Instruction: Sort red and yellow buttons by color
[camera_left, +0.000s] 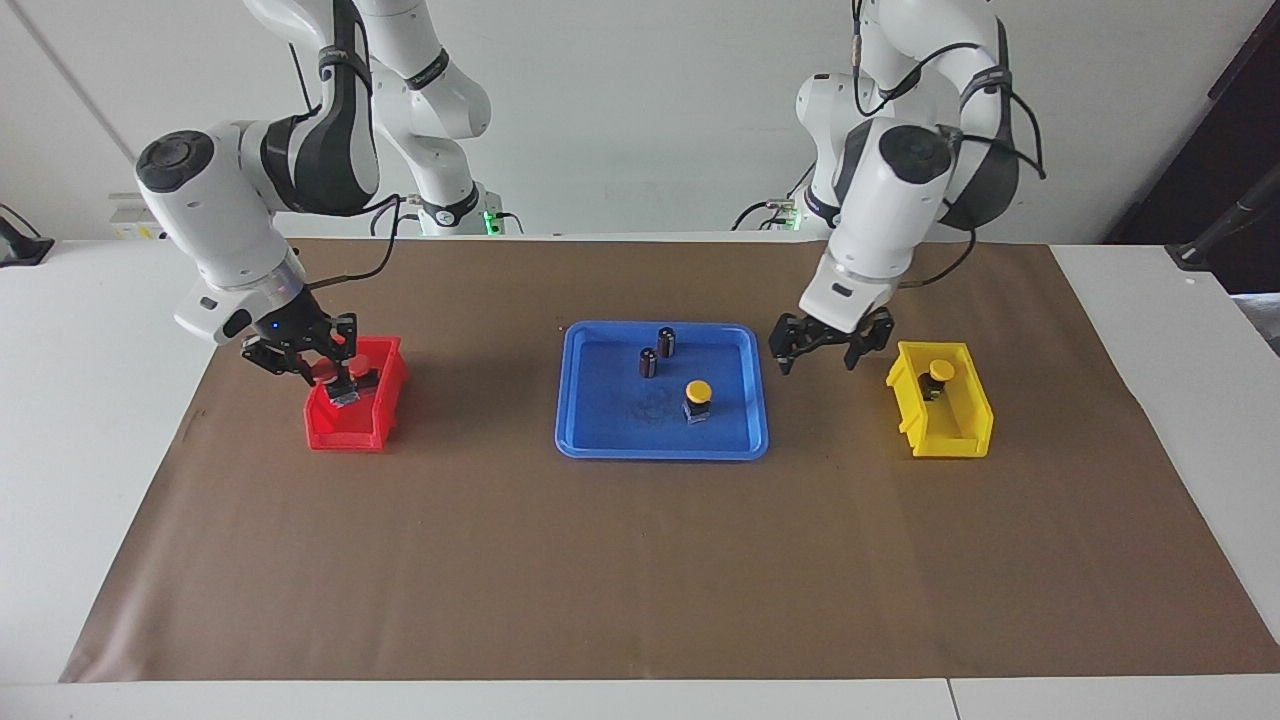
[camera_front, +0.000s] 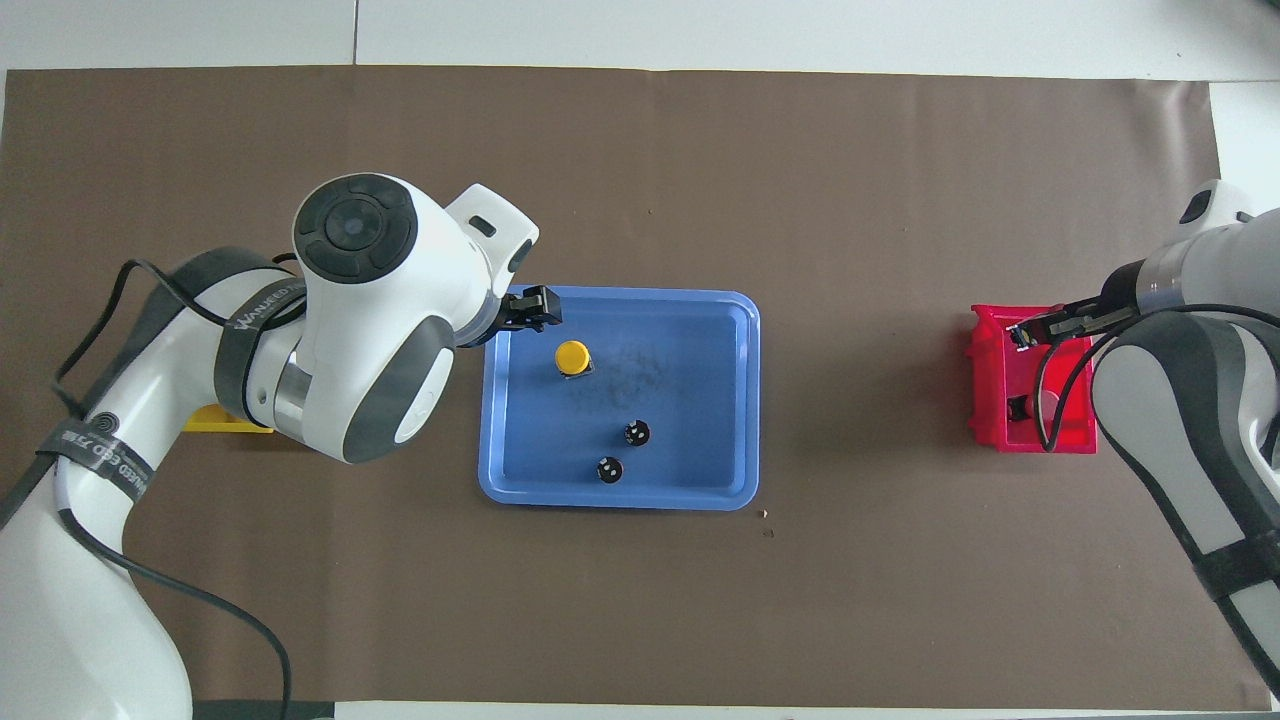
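One yellow button stands in the blue tray, also seen from overhead. A second yellow button sits in the yellow bin. My left gripper is open and empty, up in the air between the tray and the yellow bin; overhead it shows over the tray's corner. My right gripper is up above the red bin, shut on a red button. Another red button rests in that bin.
Two small dark cylinders stand in the tray, nearer to the robots than the yellow button. Brown paper covers the table. Overhead, the left arm hides most of the yellow bin.
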